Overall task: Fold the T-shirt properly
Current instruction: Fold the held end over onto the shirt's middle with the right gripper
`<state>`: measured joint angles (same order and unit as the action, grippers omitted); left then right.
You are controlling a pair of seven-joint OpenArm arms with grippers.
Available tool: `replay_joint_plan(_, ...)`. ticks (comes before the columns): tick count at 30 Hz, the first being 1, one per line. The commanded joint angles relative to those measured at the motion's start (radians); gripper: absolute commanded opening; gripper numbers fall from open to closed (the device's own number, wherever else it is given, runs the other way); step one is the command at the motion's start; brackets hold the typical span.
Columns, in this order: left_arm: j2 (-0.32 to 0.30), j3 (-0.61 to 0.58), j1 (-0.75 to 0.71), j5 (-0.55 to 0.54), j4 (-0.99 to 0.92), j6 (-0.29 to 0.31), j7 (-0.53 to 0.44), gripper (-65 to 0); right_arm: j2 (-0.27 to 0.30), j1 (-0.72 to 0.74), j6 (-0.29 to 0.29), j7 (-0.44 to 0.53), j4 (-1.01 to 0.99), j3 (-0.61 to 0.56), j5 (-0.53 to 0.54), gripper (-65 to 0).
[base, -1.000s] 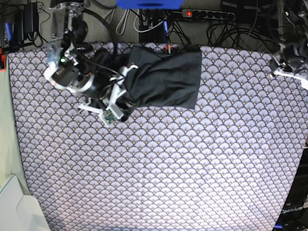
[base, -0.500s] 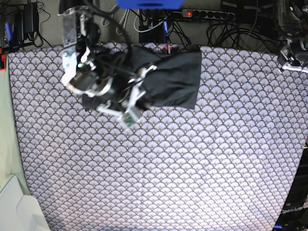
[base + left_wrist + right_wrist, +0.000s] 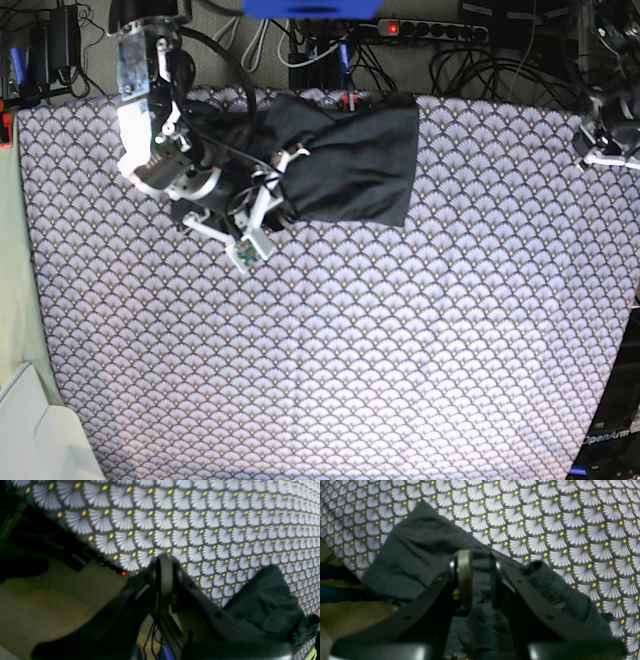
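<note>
T-shirt: the T-shirt (image 3: 345,165) is being shown as a dark grey bundle, already folded over on itself, lying at the far edge of the surface (image 3: 400,350) on the scallop-patterned cloth (image 3: 330,380); only plain fabric is being seen, no print.

Right pincer: the right pincer (image 3: 476,580) is being held narrow, above the shirt with nothing between the jaws, as the right wrist view is showing; in the base view it is sitting at the shirt's left end (image 3: 268,190).

Left pincer: the left pincer (image 3: 163,585) is being kept fully closed on nothing, off near the surface's far corner, well apart from the shirt.

Step in hand: the empty right pincer is being moved above the shirt, which is lying still.

Risk, slipping: if only a small pinch of fabric is taken, the layers could be lost partway, and the fold would be dropped short and crooked.

Risk, dragging: nothing is being used to pin the opposite end, so the whole bundle could be pulled along the cloth instead of folding.

Risk, edge: the shirt is lying close to the far rim, near cables (image 3: 320,45); a pull that way could be sending it off the surface.

Risk, bunching: the gathered fabric under the jaws is creased, which could be leaving an untidy result.
</note>
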<state>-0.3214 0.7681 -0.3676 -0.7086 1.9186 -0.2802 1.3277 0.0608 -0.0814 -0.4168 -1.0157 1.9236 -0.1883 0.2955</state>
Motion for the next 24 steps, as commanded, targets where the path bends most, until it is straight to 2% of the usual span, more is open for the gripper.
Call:
replay_joint_plan(1, -0.018, 0.006, 0.000, -0.024, 0.017, -0.021, -0.001, -65.0, 0.011, 0.010, 0.003, 0.024, 0.018, 0.002, 0.017, -54.4)
replay_joint_plan(6, -0.020, 0.006, 0.002, -0.024, 0.017, -0.021, -0.001, -65.0, 0.041, 0.013, 0.003, 0.025, 0.018, 0.006, 0.017, -54.4)
replay_joint_plan(12, -0.020, 0.006, 0.002, -0.026, 0.017, -0.021, -0.009, -65.0, 0.043, 0.010, 0.017, 0.013, 0.014, 0.010, 0.015, -53.8)
replay_joint_plan(13, -0.020, 0.006, 0.002, -0.026, 0.017, -0.021, -0.009, -65.0, 0.043, 0.010, 0.051, 0.013, 0.004, 0.008, 0.015, -53.4)
replay_joint_plan(16, -0.020, 0.006, 0.018, -0.026, 0.017, -0.021, -0.009, -65.0, 0.044, 0.018, 0.252, 0.015, -0.059, 0.000, 0.015, -49.4)
replay_joint_plan(18, -0.020, 0.006, 0.020, -0.026, 0.017, -0.021, -0.009, -65.0, 0.046, 0.021, 0.352, 0.024, -0.094, -0.009, 0.015, -48.3)
replay_joint_plan(20, -0.022, 0.006, 0.022, -0.026, 0.017, -0.021, -0.010, -65.0, 0.046, 0.021, 0.388, 0.024, -0.109, -0.023, 0.015, -47.4)
replay_joint_plan(24, -0.026, 0.006, 0.038, -0.026, 0.017, -0.021, -0.010, -65.0, 0.044, 0.013, 0.390, 0.024, -0.102, -0.041, 0.015, -44.0)
